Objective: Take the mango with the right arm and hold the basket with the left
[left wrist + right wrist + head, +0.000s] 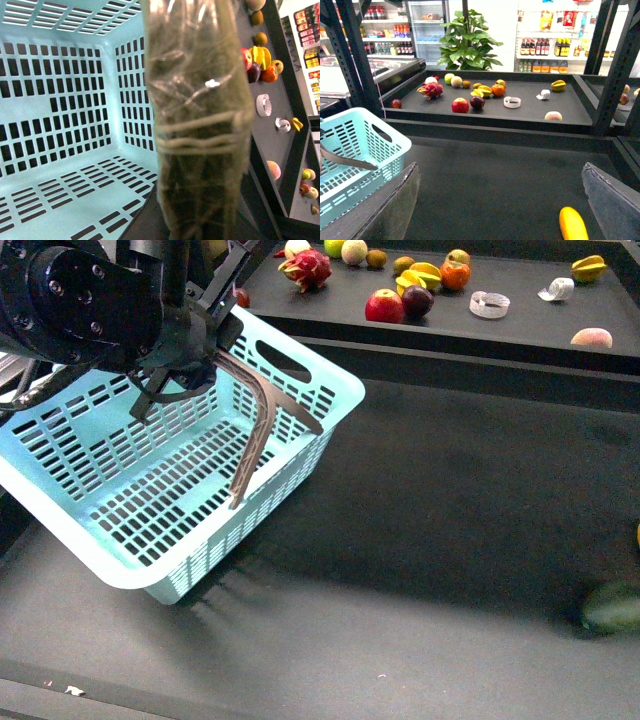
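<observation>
The light turquoise basket (150,480) is lifted and tilted at the left of the front view. My left gripper (185,365) is shut on its rim. In the left wrist view the gripper itself (200,125) fills the middle, with the empty basket (60,125) behind it. The mango (572,224), a smooth yellow-orange oval, lies on the dark mat. My right gripper (502,210) is open wide above the mat, and the mango lies close to one finger (612,200), untouched.
A dark green oval fruit (612,607) lies on the mat at the front right. Behind, a raised black shelf (450,340) carries a dragon fruit (308,268), a red apple (384,306), an orange (455,275), a starfruit (589,268) and a tape roll (489,304).
</observation>
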Tool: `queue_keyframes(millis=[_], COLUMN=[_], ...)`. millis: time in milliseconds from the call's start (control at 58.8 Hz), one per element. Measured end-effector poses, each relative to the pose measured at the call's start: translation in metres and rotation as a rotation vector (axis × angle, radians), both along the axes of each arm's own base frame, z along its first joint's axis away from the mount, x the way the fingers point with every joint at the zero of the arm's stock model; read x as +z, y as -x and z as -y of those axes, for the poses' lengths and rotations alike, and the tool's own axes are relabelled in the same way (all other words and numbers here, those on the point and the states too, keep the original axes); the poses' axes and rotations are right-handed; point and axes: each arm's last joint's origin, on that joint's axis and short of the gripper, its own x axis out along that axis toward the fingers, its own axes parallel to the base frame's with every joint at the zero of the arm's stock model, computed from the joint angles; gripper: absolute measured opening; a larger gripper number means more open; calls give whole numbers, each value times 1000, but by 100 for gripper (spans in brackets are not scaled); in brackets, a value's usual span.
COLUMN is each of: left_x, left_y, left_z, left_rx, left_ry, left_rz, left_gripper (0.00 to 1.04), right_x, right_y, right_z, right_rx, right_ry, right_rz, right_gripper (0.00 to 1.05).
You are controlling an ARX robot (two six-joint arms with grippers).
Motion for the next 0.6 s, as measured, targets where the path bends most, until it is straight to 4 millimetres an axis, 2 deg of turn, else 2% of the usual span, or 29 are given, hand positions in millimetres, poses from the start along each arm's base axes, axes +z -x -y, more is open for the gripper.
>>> queue_keyframes(millis=[306,596], left_x=[31,50], left_y=[42,98], left_z=[5,9], left_rx=[-196,-380], left_ry=[-300,-522], left_rz=[103,262], left_gripper=[5,5], right_x=[0,0], right_y=[0,0], right_z=[0,0], right_rx=[0,0], right_ry=[0,0], right_rz=[0,0], right_gripper=[96,96])
